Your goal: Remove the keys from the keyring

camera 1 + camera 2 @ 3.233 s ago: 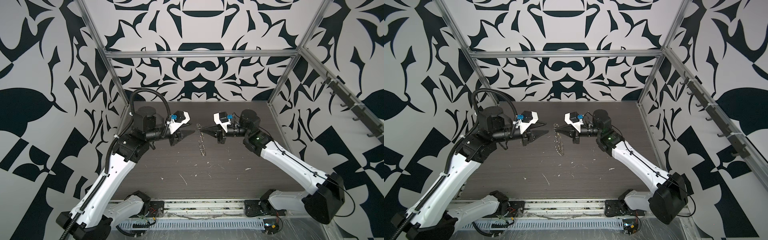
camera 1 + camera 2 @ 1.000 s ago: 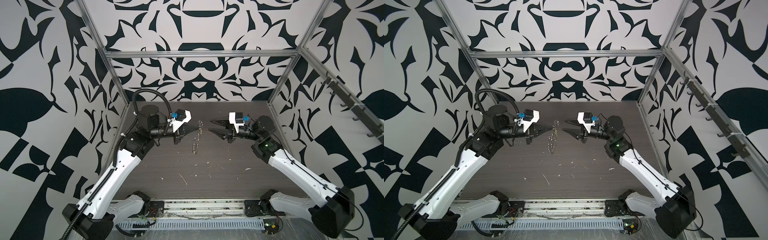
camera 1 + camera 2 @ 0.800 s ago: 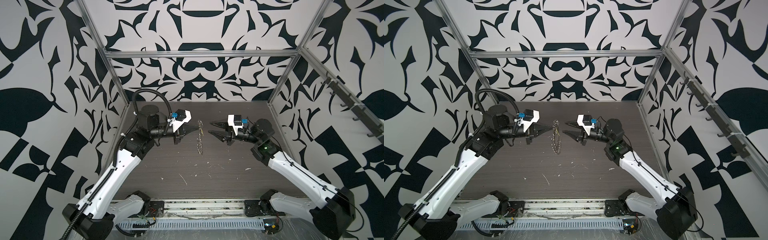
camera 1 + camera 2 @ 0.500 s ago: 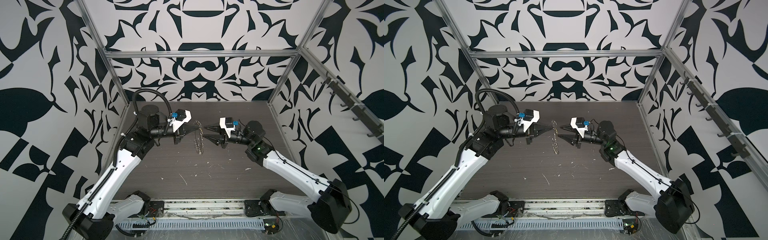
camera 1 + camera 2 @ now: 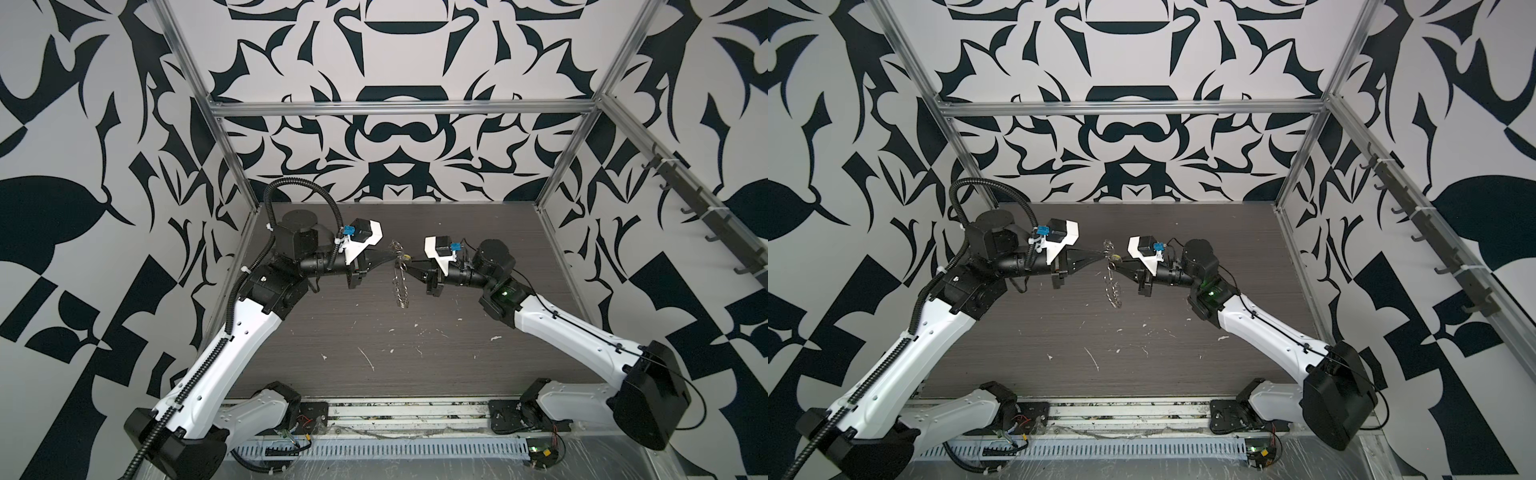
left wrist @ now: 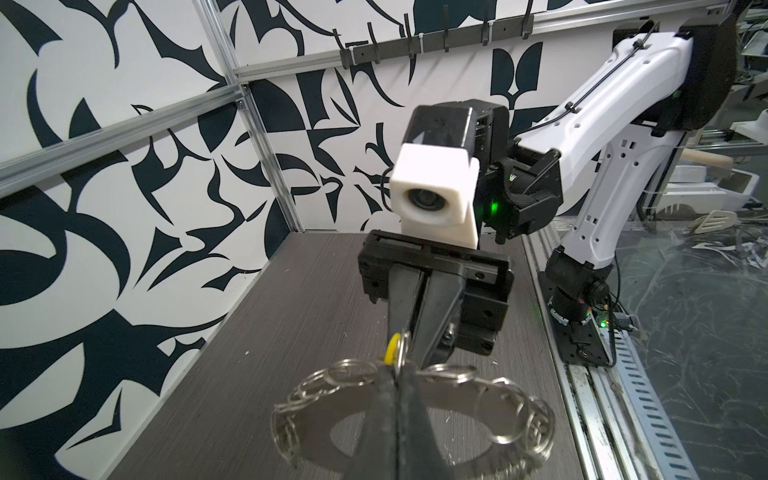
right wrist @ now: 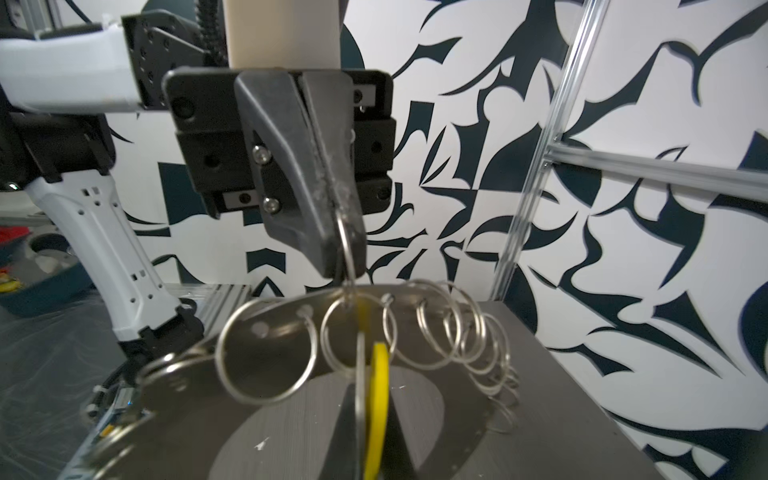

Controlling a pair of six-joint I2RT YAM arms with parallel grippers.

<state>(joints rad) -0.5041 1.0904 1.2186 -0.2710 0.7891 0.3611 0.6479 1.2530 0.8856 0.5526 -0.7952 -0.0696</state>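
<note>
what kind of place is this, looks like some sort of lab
Probably a robot test cell: a left arm and a right arm mounted on a rail before a dark tabletop, boxed in by an aluminium frame with black-and-white patterned panels.

Your keys [image 7: 377, 395] are yellow, the keyring [image 6: 449, 395] silver. The left end effector [image 7: 338, 266] and right end effector [image 6: 409, 336] are black, the worktop [image 5: 332, 332] dark grey woodgrain flecked white, the walls [image 5: 395, 62] black-and-white swirls.

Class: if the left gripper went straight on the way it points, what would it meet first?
Probably the yellow tag pinched in the right gripper, just beyond the keyring that the left gripper holds; depth is hard to judge.
</note>
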